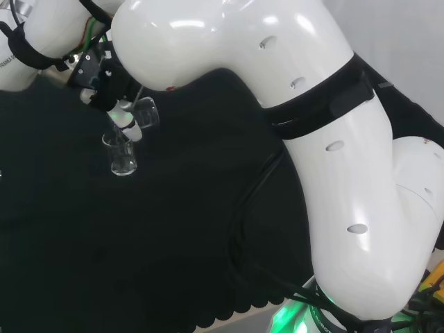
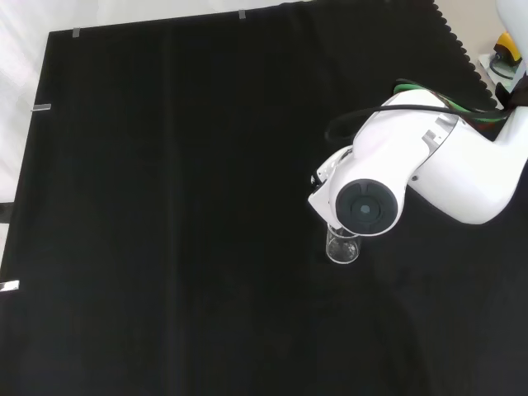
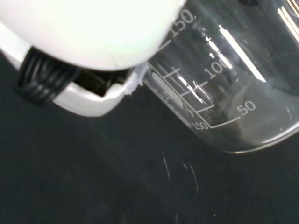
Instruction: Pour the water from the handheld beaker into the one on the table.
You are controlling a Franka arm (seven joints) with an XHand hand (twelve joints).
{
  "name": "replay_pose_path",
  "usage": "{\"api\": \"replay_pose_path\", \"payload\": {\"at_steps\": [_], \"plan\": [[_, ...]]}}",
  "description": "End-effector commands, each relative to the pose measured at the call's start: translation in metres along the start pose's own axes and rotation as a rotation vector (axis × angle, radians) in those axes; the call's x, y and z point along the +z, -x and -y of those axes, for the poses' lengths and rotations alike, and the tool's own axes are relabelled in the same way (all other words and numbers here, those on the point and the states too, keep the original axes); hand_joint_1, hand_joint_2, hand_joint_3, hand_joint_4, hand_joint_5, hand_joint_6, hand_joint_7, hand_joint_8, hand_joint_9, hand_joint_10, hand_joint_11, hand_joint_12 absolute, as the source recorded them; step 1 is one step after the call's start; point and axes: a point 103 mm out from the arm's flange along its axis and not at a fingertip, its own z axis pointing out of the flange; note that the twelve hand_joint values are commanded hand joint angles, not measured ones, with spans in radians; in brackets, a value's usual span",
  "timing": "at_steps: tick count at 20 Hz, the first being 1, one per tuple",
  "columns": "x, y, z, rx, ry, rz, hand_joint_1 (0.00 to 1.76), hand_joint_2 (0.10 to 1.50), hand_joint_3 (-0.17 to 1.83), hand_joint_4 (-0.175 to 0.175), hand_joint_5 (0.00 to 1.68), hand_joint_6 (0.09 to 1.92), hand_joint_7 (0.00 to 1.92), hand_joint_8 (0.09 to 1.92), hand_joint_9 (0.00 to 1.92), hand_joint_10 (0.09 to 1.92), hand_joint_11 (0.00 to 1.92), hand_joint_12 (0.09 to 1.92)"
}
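Tilted beaker [image 1: 146, 113] held over table beaker [image 1: 122, 155].
The hand [image 1: 114, 104] is curled round the tilted glass above black cloth [image 1: 173, 229].

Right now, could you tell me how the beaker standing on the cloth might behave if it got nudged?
The standing beaker is clear, thin-walled ware, so probably light and breakable. It stands upright and taller than wide on soft black cloth, so a knock near its rim might tip it. The hand tilts the held beaker just above it.
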Motion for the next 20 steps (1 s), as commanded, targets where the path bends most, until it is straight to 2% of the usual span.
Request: {"api": "replay_pose_path", "payload": {"at_steps": [1, 10, 20], "plan": [[0.0017, 0.0040, 0.0013, 0.006, 0.007, 0.003, 1.44, 0.55, 0.71, -0.175, 1.41, 0.41, 1.43, 0.50, 1.60, 0.09, 1.36, 0.69], [-0.0067, -0.0030, 0.0017, 0.012, 0.000, 0.015, 1.44, 0.55, 0.71, -0.175, 1.41, 0.41, 1.44, 0.50, 1.60, 0.09, 1.36, 0.69], [-0.0050, -0.0005, 0.0033, 0.013, -0.006, 0.034, 1.44, 0.55, 0.71, -0.175, 1.41, 0.41, 1.44, 0.50, 1.60, 0.09, 1.36, 0.69]]}}
